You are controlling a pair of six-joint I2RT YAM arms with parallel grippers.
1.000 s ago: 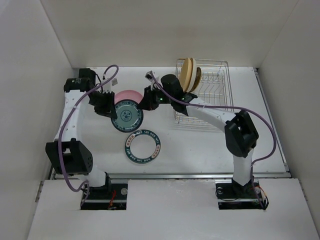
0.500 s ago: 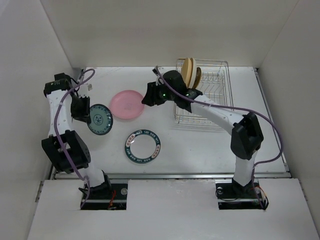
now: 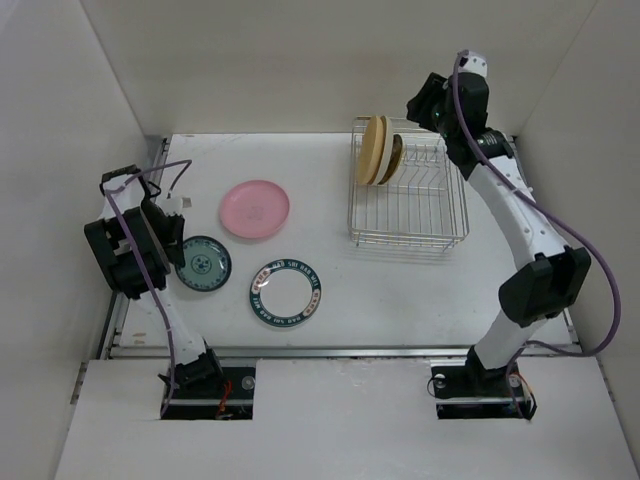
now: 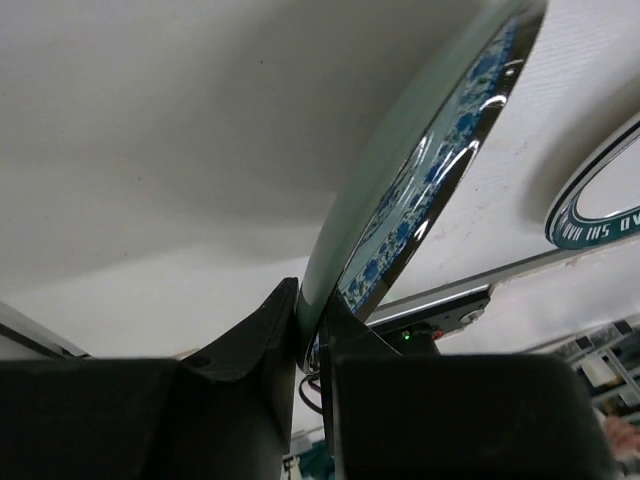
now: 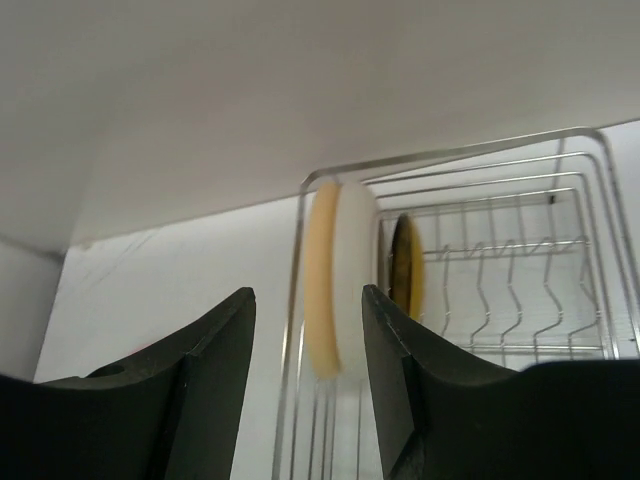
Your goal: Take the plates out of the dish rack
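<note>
Left gripper (image 4: 308, 306) clamped tight on the rim of the small plate (image 3: 203, 263), a green one with blue pattern, fingers (image 4: 262, 330) pinching its left edge. The left arm is folded back on itself at the left table (image 3: 400, 300) edge, wrist turned inward to the right. In the wrist view the plate tilts away from the fingers; can't tell if it touches the table. Just right of it, a bit nearer, the ringed plate (image 3: 286, 292), white with a teal rim, lies flat and apart from the small one. Farther back the pink plate (image 3: 255, 209) lies flat, mid-left. The rack (image 3: 408, 195) sits far right on the table. The tan plate (image 3: 375, 150) stands on edge at the rack's far left corner, with a white plate and a dark one (image 3: 396, 156) just behind it, also upright; the rest of the rack is bare wire. The right arm is stretched up and long, elbow out at the right side, forearm running back and left, wrist raised above the rack's far edge in front of the back wall (image 3: 300, 70). Right gripper (image 5: 307, 300) is part open, nothing between the fingers, and its wrist view looks down on the tan, white and dark plates, well clear of them all.
</note>
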